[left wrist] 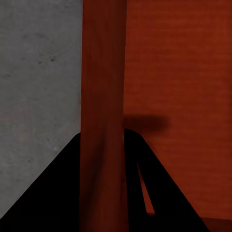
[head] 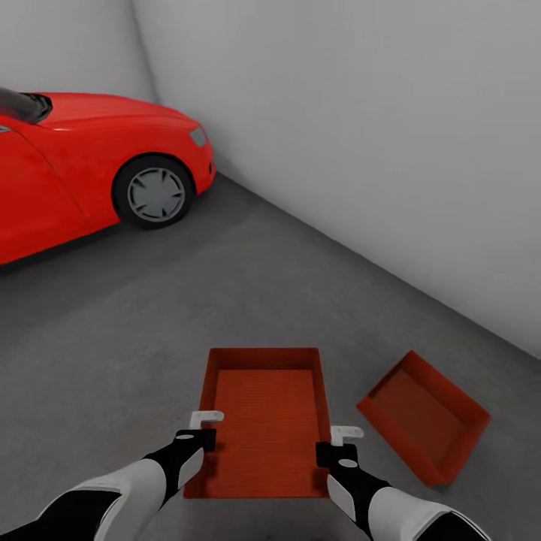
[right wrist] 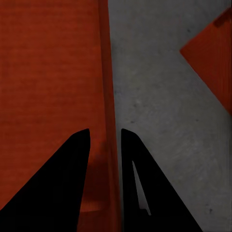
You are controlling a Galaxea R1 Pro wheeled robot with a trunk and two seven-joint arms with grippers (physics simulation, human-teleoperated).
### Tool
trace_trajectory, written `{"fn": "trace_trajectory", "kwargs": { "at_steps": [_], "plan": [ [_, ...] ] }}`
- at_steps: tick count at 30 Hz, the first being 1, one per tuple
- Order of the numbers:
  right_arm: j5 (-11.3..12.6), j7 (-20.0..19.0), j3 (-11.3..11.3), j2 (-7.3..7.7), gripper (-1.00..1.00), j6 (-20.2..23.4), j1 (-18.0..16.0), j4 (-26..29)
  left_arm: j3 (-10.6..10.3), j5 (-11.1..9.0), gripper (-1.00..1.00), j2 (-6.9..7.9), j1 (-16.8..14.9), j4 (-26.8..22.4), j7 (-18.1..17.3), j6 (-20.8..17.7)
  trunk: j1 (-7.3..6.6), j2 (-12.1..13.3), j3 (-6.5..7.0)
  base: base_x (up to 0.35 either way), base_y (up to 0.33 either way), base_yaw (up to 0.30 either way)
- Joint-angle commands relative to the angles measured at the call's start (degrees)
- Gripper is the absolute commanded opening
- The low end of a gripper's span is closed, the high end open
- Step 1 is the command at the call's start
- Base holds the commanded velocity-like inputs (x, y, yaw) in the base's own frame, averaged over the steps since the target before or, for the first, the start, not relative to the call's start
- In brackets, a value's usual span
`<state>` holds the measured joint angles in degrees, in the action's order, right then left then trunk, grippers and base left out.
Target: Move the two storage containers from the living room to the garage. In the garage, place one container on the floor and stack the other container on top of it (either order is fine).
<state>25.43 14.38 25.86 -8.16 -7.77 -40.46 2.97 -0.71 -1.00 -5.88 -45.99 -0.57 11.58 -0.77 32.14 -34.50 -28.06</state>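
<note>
While the garage's dark grey concrete floor [head: 225, 300] stretches out ahead, one red-orange storage container [head: 267, 428] is held in the near middle of the head view, open side up, between the two arms. The left claw [head: 201, 430] is closed over the container's left long wall, and in the left wrist view that wall [left wrist: 102, 121] is seen running between the two dark fingers [left wrist: 58, 193], one finger outside it and one inside. The right claw [head: 340, 445] is closed over the right long wall in the same manner; in the right wrist view the thin wall [right wrist: 107, 121] is pinched between the dark fingers [right wrist: 63, 183], with the ribbed inner bottom on one side and bare concrete on the other. Whether the held container rests on the floor or is lifted above it cannot be told. The second storage container [head: 424, 417] is seen on the floor just to the right, turned at an angle and apart from the first; one corner of it [right wrist: 212, 63] appears in the right wrist view. At the far left a red car [head: 83, 165] is parked, its front wheel [head: 155, 193] near the plain white-grey walls [head: 361, 135] that meet in the far corner.
</note>
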Motion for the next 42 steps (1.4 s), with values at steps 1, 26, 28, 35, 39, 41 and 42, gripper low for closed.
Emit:
{"fn": "trace_trajectory", "kwargs": {
  "at_steps": [1,26,28,35,39,41,42],
  "plan": [
    [0.8,0.2,2.7,0.51,-1.00,-0.4,0.0,-0.8,0.1,0.0,-1.00,0.35,0.0,0.0,2.0,-0.1,0.01,-0.1,-0.06,0.000,0.000,-0.258],
    [0.9,0.2,2.7,0.51,-1.00,-0.5,0.0,-0.8,0.1,0.0,-1.00,0.35,-0.1,0.0,2.0,-0.1,0.01,-0.1,-0.06,0.000,0.000,-0.258],
    [0.9,0.2,2.7,0.51,-1.00,-0.5,0.0,-0.8,0.1,0.0,-1.00,0.35,0.0,0.0,2.0,-0.1,0.01,-0.1,-0.06,0.000,0.000,-0.258],
    [0.8,0.2,2.7,0.51,-1.00,-0.5,0.0,-0.9,0.1,0.0,-1.00,0.35,0.0,0.0,2.0,-0.1,0.01,-0.1,-0.06,0.000,0.000,-0.258],
    [0.8,0.2,2.7,0.53,-1.00,-0.5,0.0,-0.9,0.1,0.0,-1.00,0.35,0.0,0.0,2.0,-0.1,0.01,-0.1,-0.06,0.000,0.000,-0.272],
    [0.8,0.2,2.7,0.52,-1.00,-0.5,0.0,-0.9,0.1,0.0,-1.00,0.35,0.0,0.0,2.0,-0.1,0.01,-0.1,-0.06,0.000,0.000,-0.282],
    [0.8,0.2,2.7,0.55,-1.00,-0.5,0.0,-0.9,0.1,0.0,-1.00,0.35,0.0,0.0,2.0,-0.1,0.01,-0.1,-0.06,0.000,0.000,-0.283]
  ]
}}
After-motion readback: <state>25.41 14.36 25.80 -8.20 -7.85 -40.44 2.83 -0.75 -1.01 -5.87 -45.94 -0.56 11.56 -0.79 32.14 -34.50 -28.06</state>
